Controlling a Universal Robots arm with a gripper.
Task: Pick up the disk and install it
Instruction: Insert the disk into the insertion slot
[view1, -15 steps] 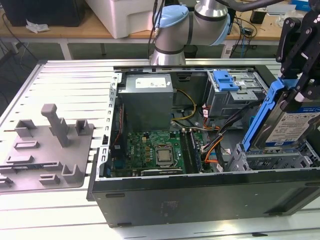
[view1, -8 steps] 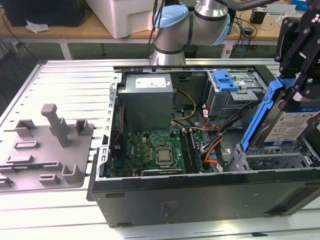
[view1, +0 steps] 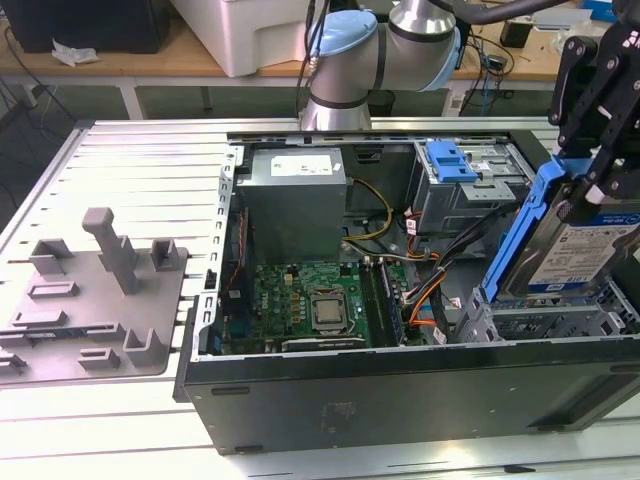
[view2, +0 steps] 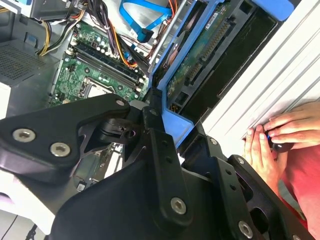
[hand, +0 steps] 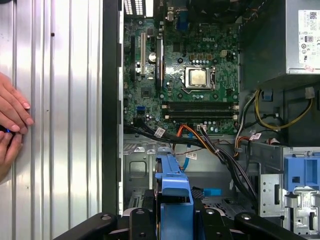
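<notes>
On the slotted aluminium table (view1: 130, 150) lies an open computer case (view1: 400, 390), side panel off. Inside it a grey power-supply box (view1: 295, 205) sits beside the green motherboard (view1: 300, 295). A grey fixture plate (view1: 90, 310) rests on the table, close beside the case, toward the exterior view's left. The disk (view1: 580, 250) is off the table and tilted steeply over the drive cage (view1: 560, 320) at the case's end on the exterior view's right. Its lower edge is close to the cage; contact cannot be confirmed. The gripper (view1: 592, 172) is closed on the disk's upper end, with the jaws clamped across the blue carrier (hand: 172, 200). Assessment: the drive is rigid, dense for its size and sensitive to shock. The plastic carrier is likely to flex a little. The bare circuit board (view2: 200, 62) on the underside should not be pressed, so the carrier's edges are the sound place to hold. Obstructions noted: a cable bundle (view1: 430, 290) of black and orange leads runs just beside the cage and could snag the carrier. A smaller blue bracket (view1: 450, 160) occupies the bay farther back. A person's hands (view2: 280, 132) rest on the table outside the case wall, near the working end.
</notes>
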